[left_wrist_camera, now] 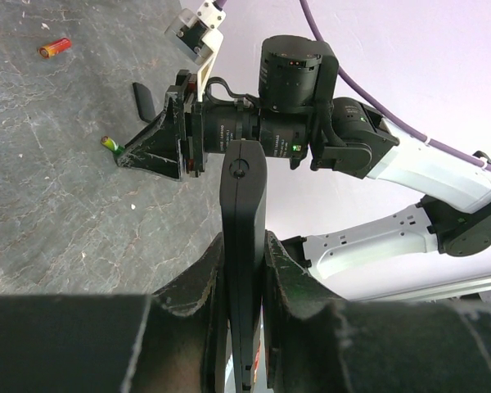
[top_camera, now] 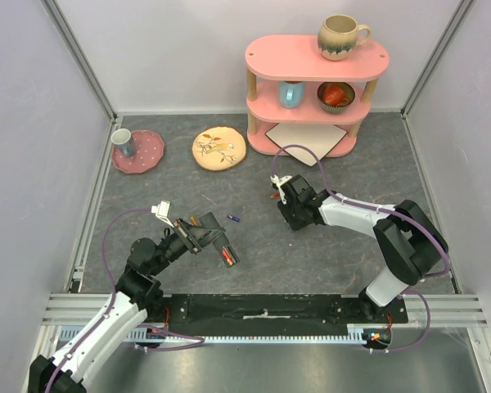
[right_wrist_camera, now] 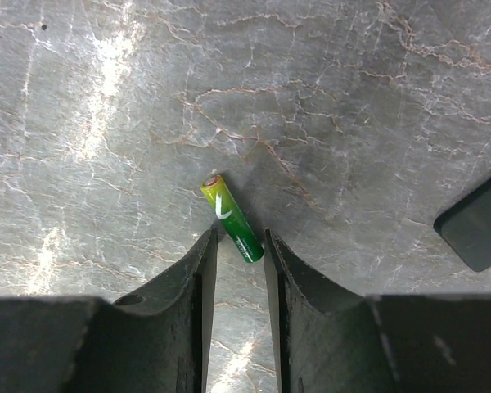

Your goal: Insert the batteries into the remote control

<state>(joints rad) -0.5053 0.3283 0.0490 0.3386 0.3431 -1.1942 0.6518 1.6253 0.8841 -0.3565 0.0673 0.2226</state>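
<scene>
- A grey, marble-veined counter (top_camera: 327,270) is lying under soft, even light.
- Pale, plain walls (top_camera: 172,49) are enclosing it on three sides, with aluminium posts (top_camera: 80,57) running up the back corners.
- A pink three-tier shelf (top_camera: 311,57) is standing at the back right.
- An aluminium rail (top_camera: 458,304) is lining the near edge.

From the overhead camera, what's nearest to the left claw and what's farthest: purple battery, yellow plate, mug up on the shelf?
From the left gripper, holding the remote:
1. purple battery, just right of it on the table.
2. yellow plate, farther back, centre.
3. mug, far back right, atop the pink shelf.
</scene>
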